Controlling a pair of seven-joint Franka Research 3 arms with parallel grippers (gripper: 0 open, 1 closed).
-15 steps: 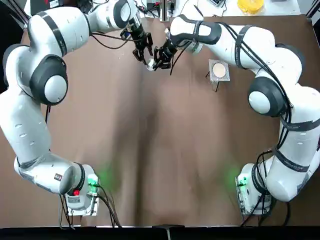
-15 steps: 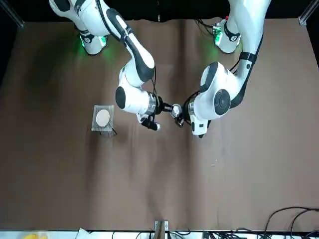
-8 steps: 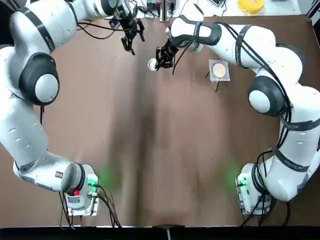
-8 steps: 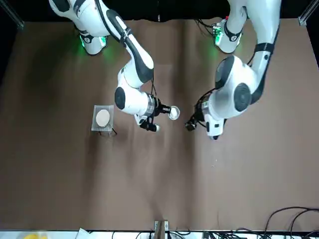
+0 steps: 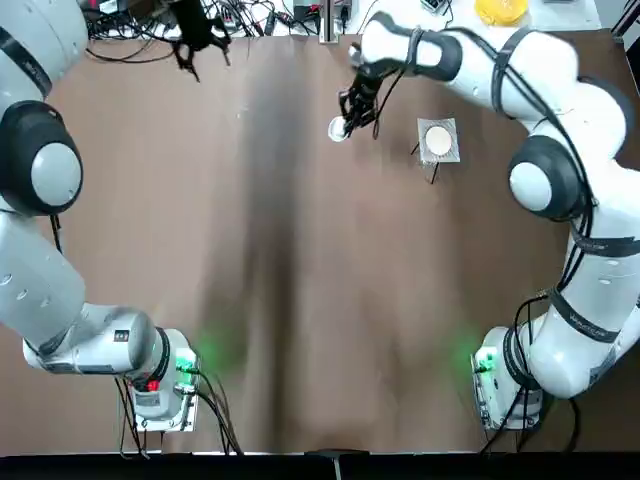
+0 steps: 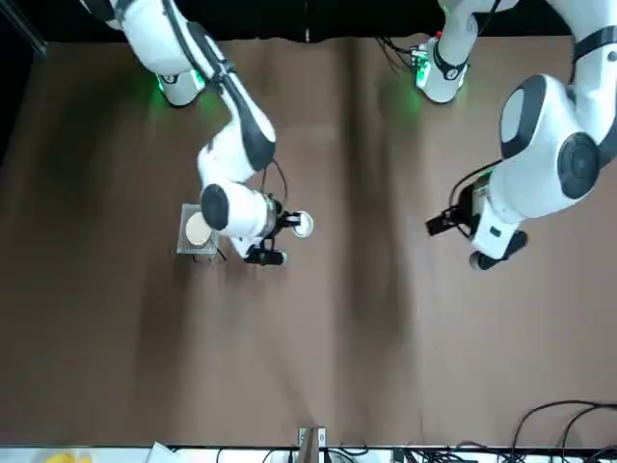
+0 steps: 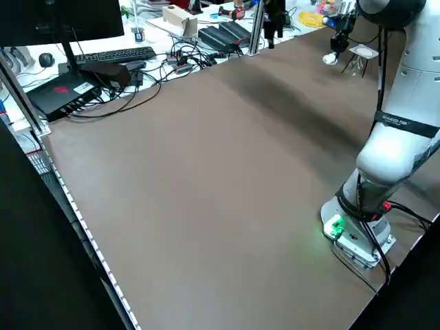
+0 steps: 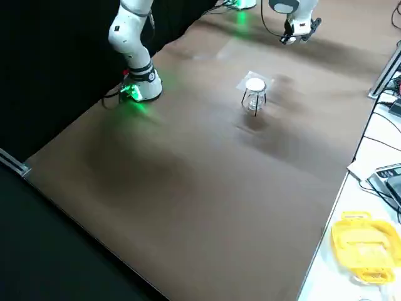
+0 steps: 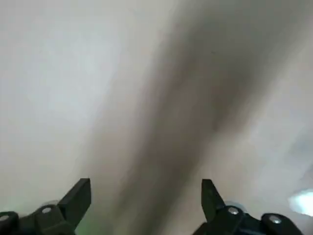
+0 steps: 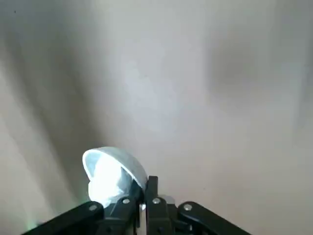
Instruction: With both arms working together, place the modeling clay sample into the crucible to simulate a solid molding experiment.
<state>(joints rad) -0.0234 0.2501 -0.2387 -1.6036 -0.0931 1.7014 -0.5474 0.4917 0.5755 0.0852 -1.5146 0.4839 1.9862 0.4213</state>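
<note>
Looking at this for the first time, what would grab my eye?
Probably the two big white arms at the table's left and right. Next, the small white cup held by the right end effector, beyond the table's middle, and the square silvery mesh pad with a white disc to its right.

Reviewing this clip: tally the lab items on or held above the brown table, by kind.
White round cup, in the right pincer: 1
White round disc: 1
Square silvery mesh pad, under the disc: 1
Thin-legged stand, under the pad: 1
Clear glass vessel, between the legs: 1
Total: 5
</note>
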